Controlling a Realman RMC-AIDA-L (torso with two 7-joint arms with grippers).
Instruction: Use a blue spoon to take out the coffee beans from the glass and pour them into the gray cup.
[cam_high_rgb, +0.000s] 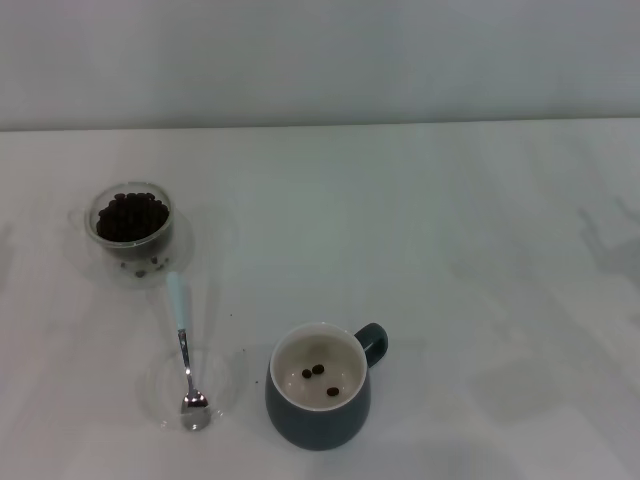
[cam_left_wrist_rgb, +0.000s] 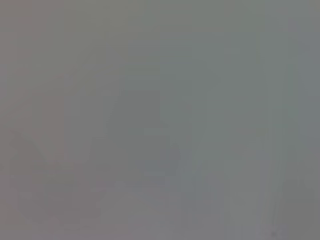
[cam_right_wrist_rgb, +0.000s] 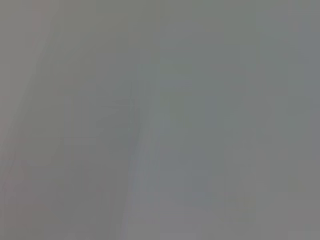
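the gray cup (cam_high_rgb: 318, 400) sits nearest the camera, handle turned to the robot's right, with three coffee beans (cam_high_rgb: 318, 374) already on its cream floor. just beside it on the robot's left, the blue spoon (cam_high_rgb: 185, 352) lies with its silver bowl resting in a shallow clear dish (cam_high_rgb: 225, 385) and its pale handle pointing away toward the glass (cam_high_rgb: 131, 222), which holds the dark heap of beans (cam_high_rgb: 131, 215) farther back on the white table (cam_high_rgb: 450, 250). neither gripper shows in any view, and both wrist views give only a blank grey, so i cannot tell whether either claw is wide or narrow. the step in hand looks like picking up the spoon: it is best grasped on the blue handle, well behind the thin metal neck, lifting straight up so the bowl clears the dish rim without dragging it, and keeping the bowl level for scooping.
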